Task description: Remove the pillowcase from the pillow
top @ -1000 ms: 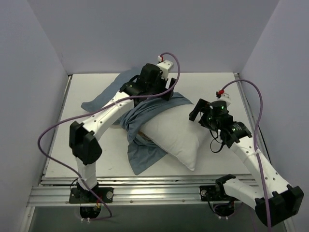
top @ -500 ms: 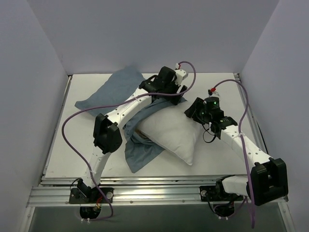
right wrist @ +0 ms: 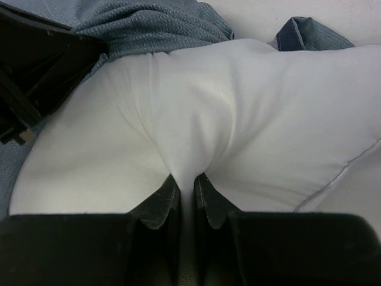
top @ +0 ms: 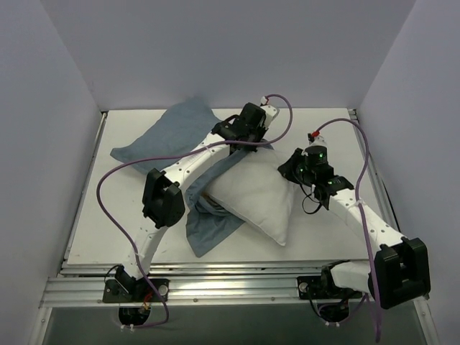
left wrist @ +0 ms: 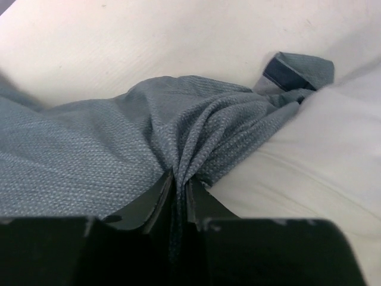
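Left gripper (left wrist: 178, 179): mine, clenched on a gathered fold of the pillowcase (left wrist: 107, 149). The blue-grey cloth is pinched between both fingers and fans out in creases from the pinch, right at the far edge of the pillow (left wrist: 309, 173).

Right gripper (right wrist: 186, 182): mine, clamped on a pinch of the pillow's white fabric at its far right corner. The cover is drawn up into a ridge between the fingers.

Pillow: plump and white, mostly bare, lying slantwise on the table (top: 323, 126) between my two arms. Its near corner points toward the arm bases.

Pillowcase, main part: spread and slightly puffed to the far left of the pillow, plain dusty blue-grey side showing.

Pillowcase, wrapped part: bunched over the pillow's left end, running under my left arm.

Pillowcase, loose flap: lying flat at the near left of the pillow, touching it.

Pillowcase, small corner: pokes up just beyond the pillow's far edge with a darker patch on it, seen from both wrist views.
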`<state>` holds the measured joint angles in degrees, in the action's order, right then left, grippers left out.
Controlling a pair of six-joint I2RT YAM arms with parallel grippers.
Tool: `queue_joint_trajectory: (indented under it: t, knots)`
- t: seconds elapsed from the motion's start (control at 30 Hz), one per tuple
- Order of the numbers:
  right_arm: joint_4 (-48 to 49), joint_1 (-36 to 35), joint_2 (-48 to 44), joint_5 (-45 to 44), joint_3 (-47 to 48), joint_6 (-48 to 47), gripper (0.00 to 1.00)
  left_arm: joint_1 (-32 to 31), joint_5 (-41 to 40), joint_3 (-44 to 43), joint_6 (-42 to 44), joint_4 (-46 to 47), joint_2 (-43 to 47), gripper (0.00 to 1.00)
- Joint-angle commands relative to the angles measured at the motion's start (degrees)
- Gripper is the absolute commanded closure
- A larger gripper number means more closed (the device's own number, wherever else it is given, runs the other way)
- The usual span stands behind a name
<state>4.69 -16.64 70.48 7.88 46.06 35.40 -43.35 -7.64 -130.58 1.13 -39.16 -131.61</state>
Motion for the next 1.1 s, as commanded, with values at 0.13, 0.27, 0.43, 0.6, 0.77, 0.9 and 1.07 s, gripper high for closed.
queue_joint_trajectory:
  t: [0.13, 0.27, 0.43, 0.6, 0.77, 0.9, 1.07]
  knots:
    - [-13.8, -0.4, -12.6, -0.8, -0.5, -3.0, 1.0, 8.2, -19.3, 1.6, -6.5, 0.7, 5.1, 0.85]
    - [-22.1, -0.2, -20.2, -2.7, 2.6, -3.1, 1.0, 12.2, -22.8, 3.7, -8.7, 0.5, 5.9, 0.85]
    - [-29.1, -0.1, -25.6, -6.6, 7.5, -2.5, 1.0, 15.7, -28.1, 5.7, -6.9, 0.2, 6.2, 0.85]
    - [-34.7, -0.1, -29.3, -11.8, 12.3, -2.7, 1.0, 19.3, -30.7, 7.7, -6.3, 0.2, 5.3, 0.85]
    - [-32.1, -0.1, -27.8, -8.5, 10.4, -5.2, 1.0, 19.0, -24.4, 7.0, -8.4, 0.8, 4.1, 0.82]
    - [-26.1, -0.1, -25.0, 1.9, 5.6, -6.6, 1.0, 15.4, -12.0, 8.3, -10.2, 5.3, 7.6, 0.59]
    - [-23.1, -2.1, -21.0, 2.6, 5.9, -12.2, 0.69, 12.1, -8.8, 14.3, -11.9, 10.9, 16.6, 0.23]
